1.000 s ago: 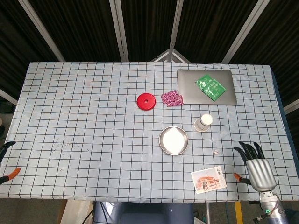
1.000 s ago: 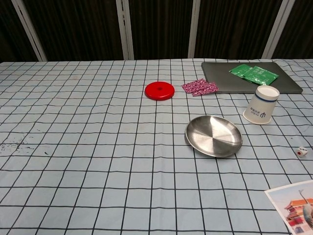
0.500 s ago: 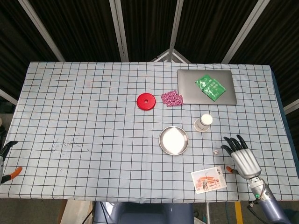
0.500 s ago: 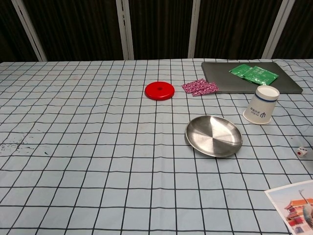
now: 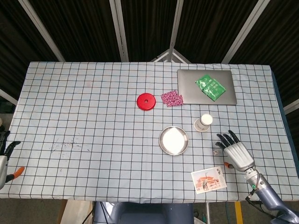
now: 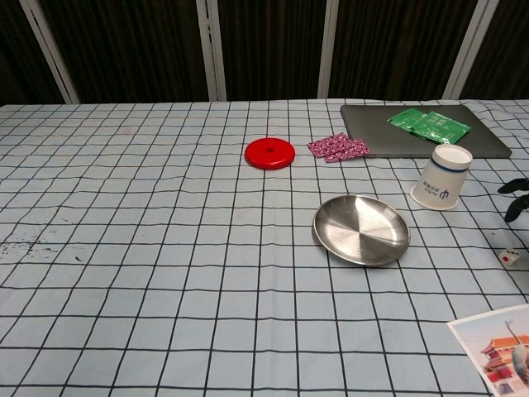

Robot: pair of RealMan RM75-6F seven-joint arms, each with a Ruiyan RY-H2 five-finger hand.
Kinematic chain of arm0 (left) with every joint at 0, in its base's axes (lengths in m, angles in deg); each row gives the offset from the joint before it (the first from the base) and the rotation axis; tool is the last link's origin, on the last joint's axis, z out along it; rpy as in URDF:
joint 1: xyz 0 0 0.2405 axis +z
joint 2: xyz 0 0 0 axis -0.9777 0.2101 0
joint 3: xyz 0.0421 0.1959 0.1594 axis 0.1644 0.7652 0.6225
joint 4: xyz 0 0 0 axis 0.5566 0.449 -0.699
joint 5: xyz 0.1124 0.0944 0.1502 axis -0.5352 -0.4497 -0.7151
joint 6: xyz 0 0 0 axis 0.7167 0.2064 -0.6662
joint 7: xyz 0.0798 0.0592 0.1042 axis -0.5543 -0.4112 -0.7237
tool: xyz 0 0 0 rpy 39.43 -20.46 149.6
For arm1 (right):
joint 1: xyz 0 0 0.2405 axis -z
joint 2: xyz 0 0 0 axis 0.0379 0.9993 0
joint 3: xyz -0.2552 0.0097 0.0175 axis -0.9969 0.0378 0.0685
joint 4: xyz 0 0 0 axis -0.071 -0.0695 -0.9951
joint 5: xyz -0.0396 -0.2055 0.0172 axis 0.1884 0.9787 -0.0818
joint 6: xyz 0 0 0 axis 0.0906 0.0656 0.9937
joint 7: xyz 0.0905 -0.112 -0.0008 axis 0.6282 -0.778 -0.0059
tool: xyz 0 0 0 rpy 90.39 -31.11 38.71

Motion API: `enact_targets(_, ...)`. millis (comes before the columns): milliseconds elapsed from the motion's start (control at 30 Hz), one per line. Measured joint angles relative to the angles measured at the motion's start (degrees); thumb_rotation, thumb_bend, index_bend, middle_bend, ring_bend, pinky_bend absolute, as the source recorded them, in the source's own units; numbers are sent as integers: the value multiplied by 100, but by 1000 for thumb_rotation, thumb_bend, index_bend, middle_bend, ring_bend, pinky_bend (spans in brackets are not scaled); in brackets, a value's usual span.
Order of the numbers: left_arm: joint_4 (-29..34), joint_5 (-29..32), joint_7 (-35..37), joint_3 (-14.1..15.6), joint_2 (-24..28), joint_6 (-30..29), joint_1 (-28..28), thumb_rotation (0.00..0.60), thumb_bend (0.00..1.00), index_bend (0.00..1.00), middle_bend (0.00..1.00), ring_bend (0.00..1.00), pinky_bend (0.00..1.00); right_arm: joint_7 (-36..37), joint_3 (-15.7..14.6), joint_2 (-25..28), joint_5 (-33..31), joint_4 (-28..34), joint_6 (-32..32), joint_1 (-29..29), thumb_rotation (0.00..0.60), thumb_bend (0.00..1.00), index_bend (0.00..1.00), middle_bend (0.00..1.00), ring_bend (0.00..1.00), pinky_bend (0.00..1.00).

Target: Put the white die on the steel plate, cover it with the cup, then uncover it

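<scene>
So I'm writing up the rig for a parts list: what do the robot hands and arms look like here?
The right robot hand has a silver-grey ribbed palm shell with black fingers, on a grey forearm with a small green light near the wrist. Of the left robot hand, only dark fingers, an orange-tipped thumb and a pale shell show at the frame edge.

Even, bright overhead light; shadows faint and short. Soft sheen on the steel plate. Both views sharp; background beyond the desk dark.
</scene>
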Motion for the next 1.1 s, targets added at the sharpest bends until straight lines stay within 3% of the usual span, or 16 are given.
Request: enact_targets(1100, 12, 158, -401, -37, -169, 65, -58, 600, 227, 227, 0, 0, 128, 563, -142, -383, 54, -533, -319, -533, 600, 294, 438, 153, 163, 0)
